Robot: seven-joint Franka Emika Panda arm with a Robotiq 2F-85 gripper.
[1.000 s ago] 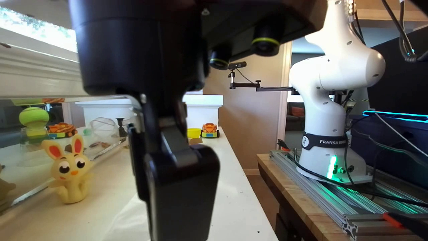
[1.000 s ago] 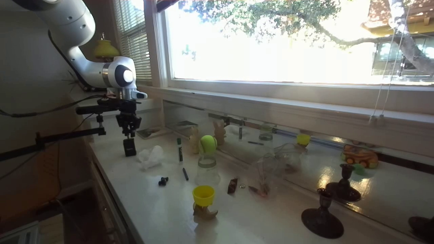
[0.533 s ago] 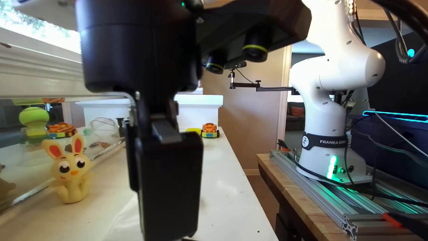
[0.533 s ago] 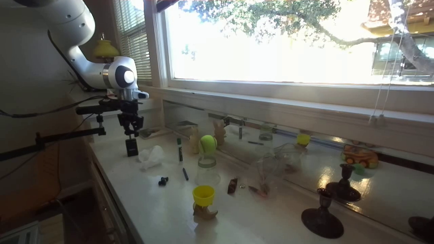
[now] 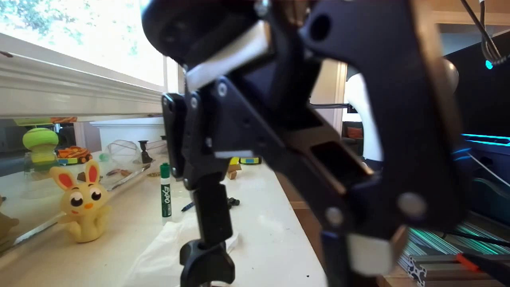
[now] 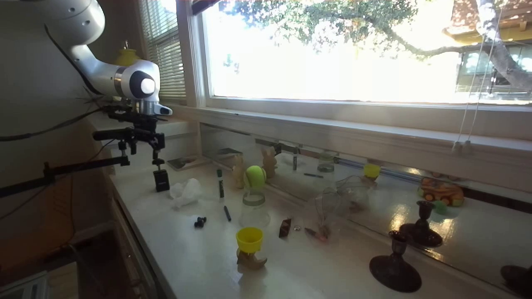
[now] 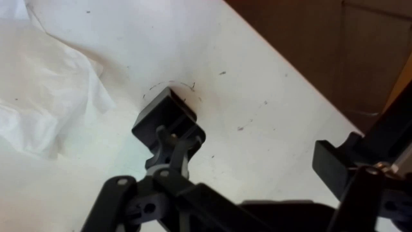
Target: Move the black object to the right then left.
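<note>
The black object, a small box with rounded edges, stands on the white counter in an exterior view [image 6: 161,181]. Seen from the wrist, this black box [image 7: 157,112] lies at the left finger. My gripper [image 7: 257,153] is open, its jaws wide apart with only counter showing between them. The left finger [image 7: 183,161] overlaps part of the box; whether they touch I cannot tell. Off to the side of the box is the right finger [image 7: 331,170]. A finger [image 5: 207,263] reaches low in an exterior view, where the box is almost wholly below the frame.
Crumpled white tissue [image 7: 48,83] lies close beside the box. The counter's edge [image 7: 283,59] runs on the far side. A green marker [image 6: 220,183], a tennis ball [image 6: 254,177] on a jar, a yellow cup [image 6: 249,241] and a yellow bunny [image 5: 85,201] stand around. A camera arm [image 6: 83,168] juts in.
The jaws have gone from partly open to wide apart, and the arm has shifted and turned. In an exterior view the box slid slightly right early on, then stayed put.
</note>
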